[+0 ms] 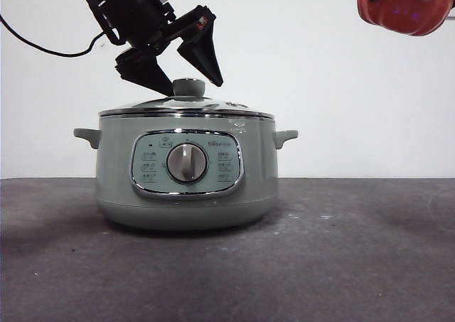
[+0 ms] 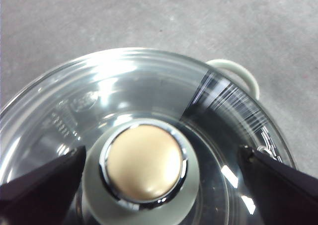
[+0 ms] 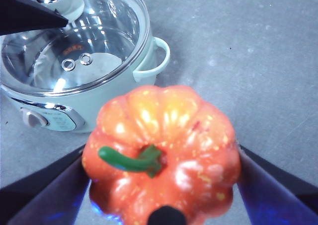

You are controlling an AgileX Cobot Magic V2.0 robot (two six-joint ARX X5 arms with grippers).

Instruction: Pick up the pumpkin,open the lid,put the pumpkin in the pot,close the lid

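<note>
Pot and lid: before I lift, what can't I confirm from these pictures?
- Inside the pot: front view shows only its wall; wrist views have glare on the lid.
- Left hand pads touching the knob: cut off by the left wrist picture's bottom edge.
- Pumpkin in the right hand: mostly cropped in front view.
- Panel labels: too small.

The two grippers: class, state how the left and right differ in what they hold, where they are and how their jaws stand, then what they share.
The right gripper is shut on the pumpkin, held high beside the pot; the left gripper holds nothing. The left hangs over the lid, jaws open either side of its knob; the right is off to the pot's side. Both have two black jaws and are off the table.
</note>
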